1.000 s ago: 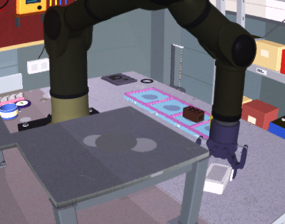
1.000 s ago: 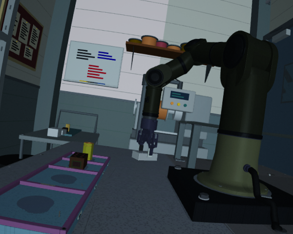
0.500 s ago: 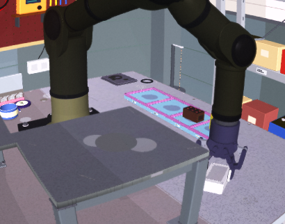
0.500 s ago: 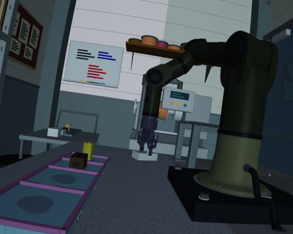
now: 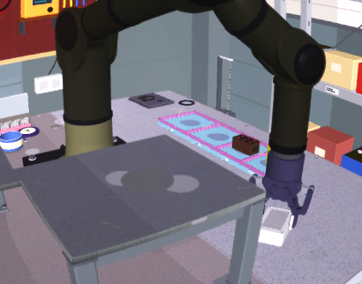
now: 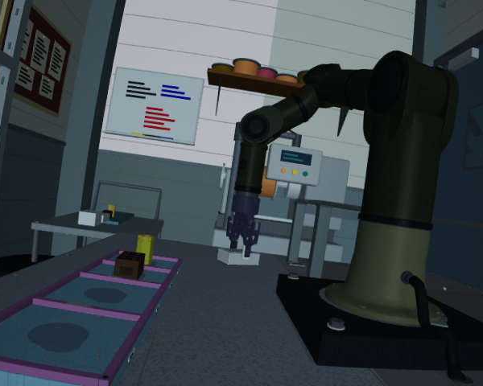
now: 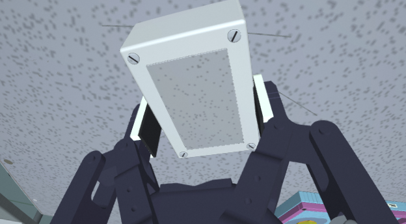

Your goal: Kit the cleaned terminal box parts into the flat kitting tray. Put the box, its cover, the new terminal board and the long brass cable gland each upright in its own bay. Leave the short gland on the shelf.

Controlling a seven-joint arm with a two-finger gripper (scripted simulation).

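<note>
The brown terminal board (image 5: 246,143) (image 6: 129,264) stands in one bay of the flat kitting tray (image 5: 216,139) (image 6: 79,307), and the yellow brass gland (image 6: 145,248) stands upright in the bay beside it. Two more bays hold nothing. The white terminal box (image 5: 273,225) (image 6: 238,256) (image 7: 195,80) lies on the speckled bench beyond the tray's end, lid up, a screw at each corner. My gripper (image 5: 288,209) (image 6: 242,244) (image 7: 201,113) reaches straight down over it. It is closed on the box across its width.
A grey table (image 5: 137,194) stands right beside the gripper, its corner and leg close to the box. The arm's black base (image 6: 383,328) sits on the bench. Coloured boxes (image 5: 329,143) stand under the shelf. A small side table (image 6: 96,222) carries more parts.
</note>
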